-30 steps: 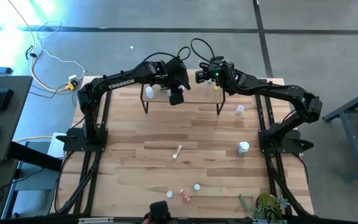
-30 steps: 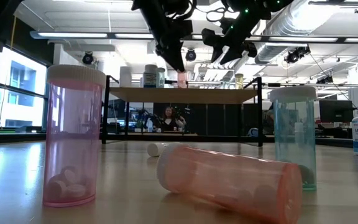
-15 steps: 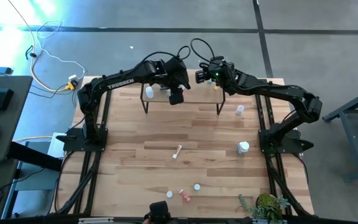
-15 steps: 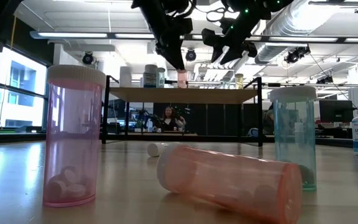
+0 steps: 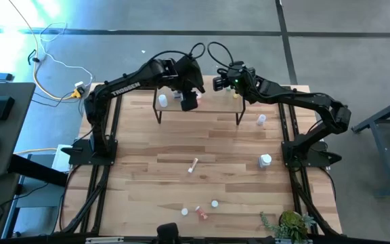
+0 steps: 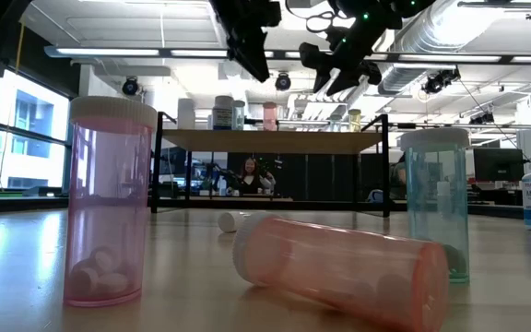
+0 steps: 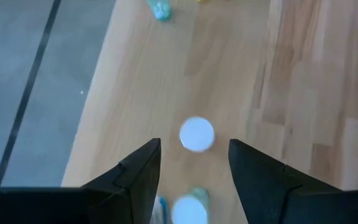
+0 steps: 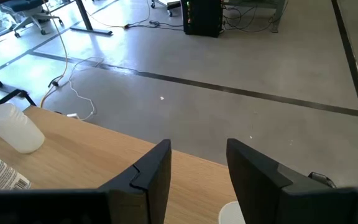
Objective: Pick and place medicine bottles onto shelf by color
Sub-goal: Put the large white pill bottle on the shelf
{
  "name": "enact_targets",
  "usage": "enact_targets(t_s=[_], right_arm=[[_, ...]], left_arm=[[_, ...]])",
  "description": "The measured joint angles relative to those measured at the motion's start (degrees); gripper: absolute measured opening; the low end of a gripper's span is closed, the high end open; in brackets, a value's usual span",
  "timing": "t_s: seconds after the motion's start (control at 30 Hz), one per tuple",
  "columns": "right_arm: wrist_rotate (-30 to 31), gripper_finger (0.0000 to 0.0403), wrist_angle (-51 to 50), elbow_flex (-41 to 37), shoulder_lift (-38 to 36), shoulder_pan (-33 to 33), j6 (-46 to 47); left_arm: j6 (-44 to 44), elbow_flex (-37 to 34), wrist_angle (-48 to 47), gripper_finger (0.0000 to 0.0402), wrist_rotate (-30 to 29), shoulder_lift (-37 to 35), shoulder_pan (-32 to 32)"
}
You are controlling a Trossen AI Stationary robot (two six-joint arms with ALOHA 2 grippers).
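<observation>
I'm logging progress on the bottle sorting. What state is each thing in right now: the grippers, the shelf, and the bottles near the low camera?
Left gripper: open, empty, above the shelf.
Right gripper: open, empty, above the shelf's other end.
Shelf: upright, several bottles standing on it.
Pink bottle: upright, capped, on the table.
Orange bottle: lying on its side.
Green bottle: upright, capped.

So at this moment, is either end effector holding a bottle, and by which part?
Nothing is held. The left end effector is open above the shelf, with nothing between its fingers. The right end effector is open and empty too.
</observation>
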Motion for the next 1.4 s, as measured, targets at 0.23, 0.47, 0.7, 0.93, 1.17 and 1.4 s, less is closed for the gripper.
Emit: enact_targets(t_s=[0.23,0.47,0.7,0.93,1.17,1.4], right_arm=[[0.00,0.0147,0.00,0.00,0.00,0.00,-1.90],[0.00,0.0147,0.00,0.00,0.00,0.00,-1.90],[0.39,0.0147,-0.16,0.00,-1.40,0.00,-1.92],[1.08,0.0147,-1.07,0.00,-4.75,-0.01,-1.95],[0.38,0.0147,-2.06,0.00,-7.76,0.02,-2.56],[-0.98,0.0147,-7.65,0.00,-11.62,0.04,-2.32]], left_arm=[[-0.27,0.07,-1.34,0.0180,0.18,-4.27,-0.85],[-0.97,0.11,-3.18,0.0180,0.28,-8.71,-1.55],[-2.88,-2.69,-6.28,0.0180,3.66,-12.07,-1.46],[-5.51,-19.45,2.85,0.0180,4.45,-21.73,-1.48],[-9.82,-33.67,10.38,0.0180,4.71,-31.75,-1.48],[-13.93,-42.90,13.48,0.0180,4.68,-40.14,-1.48]])
